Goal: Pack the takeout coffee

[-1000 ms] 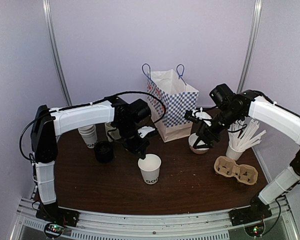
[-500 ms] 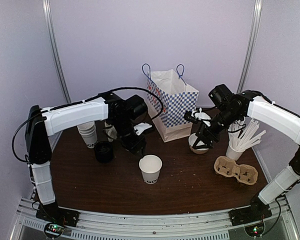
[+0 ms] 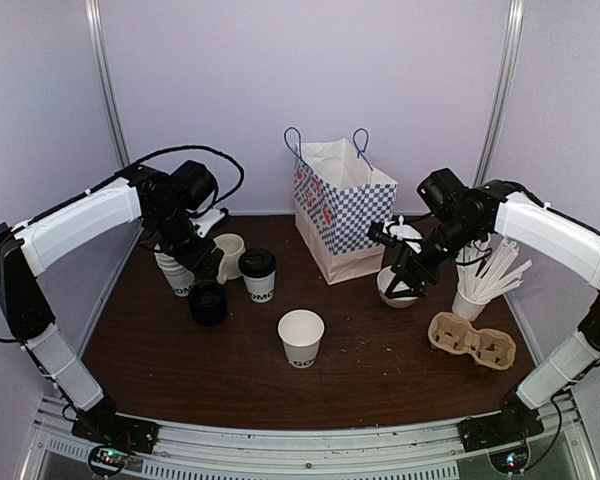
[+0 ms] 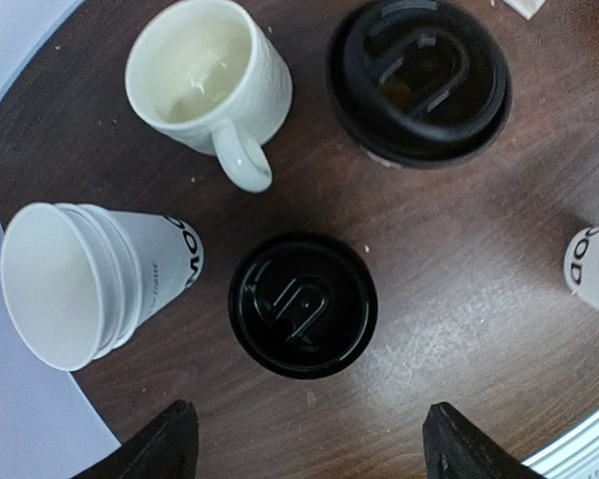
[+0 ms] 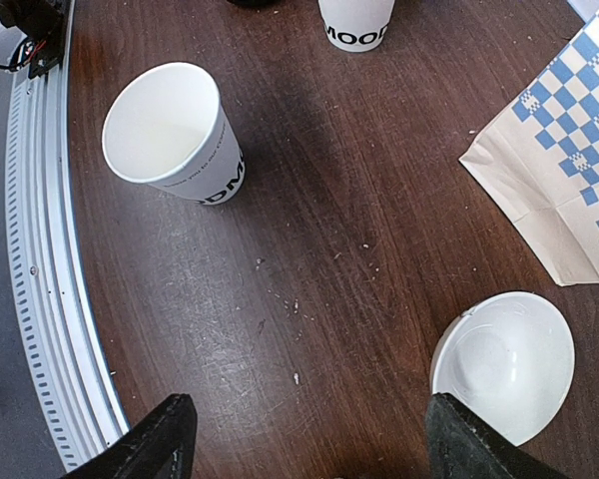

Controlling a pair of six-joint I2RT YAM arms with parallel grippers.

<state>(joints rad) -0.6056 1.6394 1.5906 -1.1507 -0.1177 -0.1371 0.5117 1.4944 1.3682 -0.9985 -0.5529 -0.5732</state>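
The takeout coffee [image 3: 258,272], a white paper cup with a black lid, stands upright left of centre beside the cream mug [image 3: 230,255]. The left wrist view shows its lid [image 4: 419,80] from above. In the right wrist view only its lettered base [image 5: 356,20] shows. My left gripper [image 3: 200,262] hangs open and empty to its left, above a loose black lid [image 4: 302,304] that sits just ahead of the gripper [image 4: 309,454]. My right gripper [image 3: 405,280] is open over bare wood [image 5: 304,444], beside the white bowl [image 5: 504,364].
An open paper cup [image 3: 300,337] stands at centre front. Stacked cups [image 3: 178,272] are at the left. The checked paper bag [image 3: 340,205] stands open at the back. A cup of straws [image 3: 470,300] and a cardboard cup carrier [image 3: 472,340] are at the right.
My left arm has swung left and back from beside the open cup to above the loose lid. Its jaws have opened. The lidded cup has come into view. The right arm is unchanged.
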